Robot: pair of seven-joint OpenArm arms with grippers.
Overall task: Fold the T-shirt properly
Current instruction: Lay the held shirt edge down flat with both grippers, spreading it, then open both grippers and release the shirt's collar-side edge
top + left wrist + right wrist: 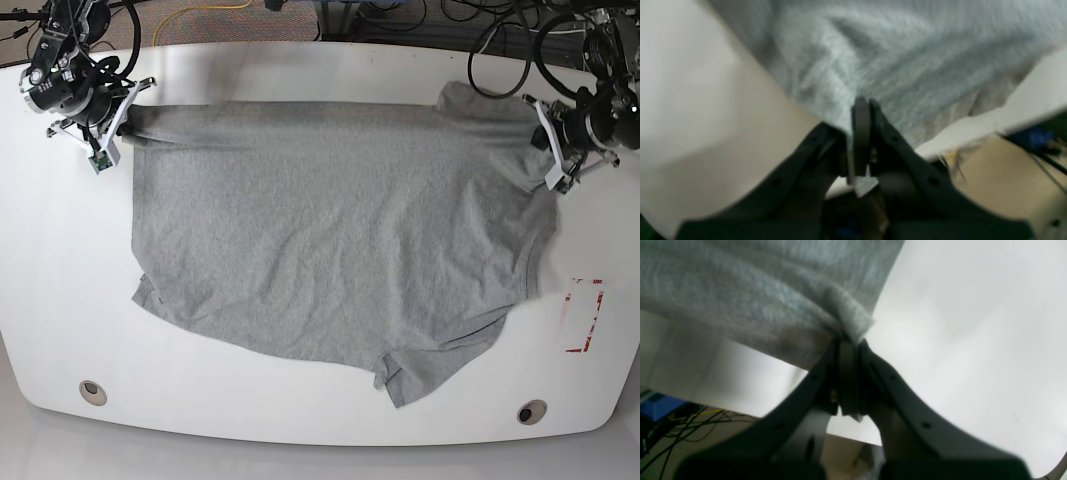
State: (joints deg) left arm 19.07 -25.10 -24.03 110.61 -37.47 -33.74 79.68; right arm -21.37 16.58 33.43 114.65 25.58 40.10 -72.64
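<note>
The heather-grey T-shirt [330, 230] hangs spread, plain side up, from both grippers over the white table [300, 65], with a sleeve bunched at the near edge. My right gripper [125, 115] is at the shirt's far left corner and is shut on a fold of the T-shirt [756, 290]; the black fingers [848, 373] pinch the cloth edge. My left gripper [545, 125] is at the far right corner by the other sleeve. It is shut on the T-shirt [873, 50], with the left gripper [862, 106] buried in raised grey fabric.
A red outlined mark [583, 315] sits on the table right of the shirt. Two round holes [92, 391] [531, 411] lie near the front edge. Cables [480, 15] run behind the table; a blue box [656, 405] and wires are on the floor.
</note>
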